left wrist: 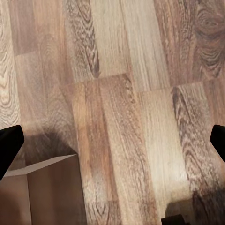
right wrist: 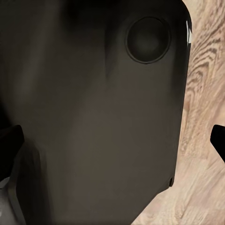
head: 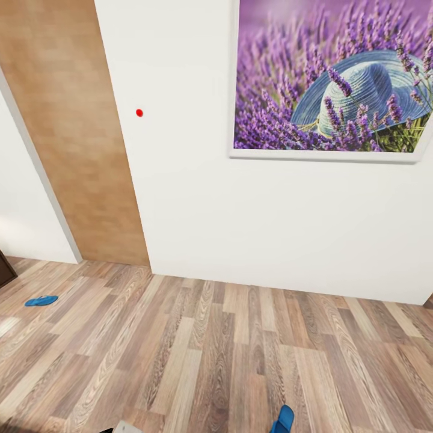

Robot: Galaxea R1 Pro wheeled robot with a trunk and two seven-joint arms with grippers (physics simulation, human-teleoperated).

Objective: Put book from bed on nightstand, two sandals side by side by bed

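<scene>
The left gripper (left wrist: 112, 140) hangs over the wood-plank floor (left wrist: 126, 93) with its two dark fingertips (left wrist: 9, 145) far apart at the two sides of the left wrist view, and nothing is between them; below it lies a flat pale brown shape with a straight edge, which I cannot identify. The right gripper (right wrist: 117, 140) has its fingertips (right wrist: 218, 138) wide apart too, with nothing gripped, and it points at a big dark rounded body (right wrist: 93, 117) with a round recess, very close to the camera, probably a part of the robot itself; a strip of floor shows beside it. From the head view, one blue sandal (head: 41, 300) lies flat on the floor at the left, near a dark brown corner of furniture (head: 5, 269). The second blue sandal (head: 282, 419) is at the lower edge of the view, cut off by the frame, well apart from the first. Behind them stands a white wall (head: 198, 198) with a small red dot (head: 139, 112), a framed picture (head: 331, 78) of lavender and a blue hat, and at the left a tall brown wood-like panel (head: 72, 132).
</scene>
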